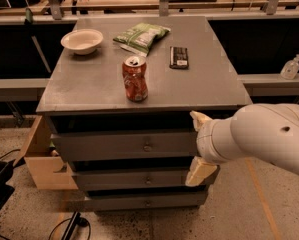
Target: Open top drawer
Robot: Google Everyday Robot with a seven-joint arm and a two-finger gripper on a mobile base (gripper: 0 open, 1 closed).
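The top drawer [104, 146] is a wide grey front just under the cabinet top, with a small round metal knob [147, 147] at its centre. It looks pushed in. My gripper [198, 145] is in front of the right end of that drawer front, to the right of the knob and not touching it. It is open: one cream fingertip [198, 119] stands near the drawer's upper edge and the other near the second drawer. My white arm [269, 136] comes in from the right.
Two narrower grey drawers [139, 180] lie below. On the cabinet top [89, 89] stand a red soda can [134, 78], a white bowl [82, 40], a green chip bag [140, 35] and a dark bar [179, 57]. A wooden box [41, 159] sits at the left; a bottle [291, 67] at the right.
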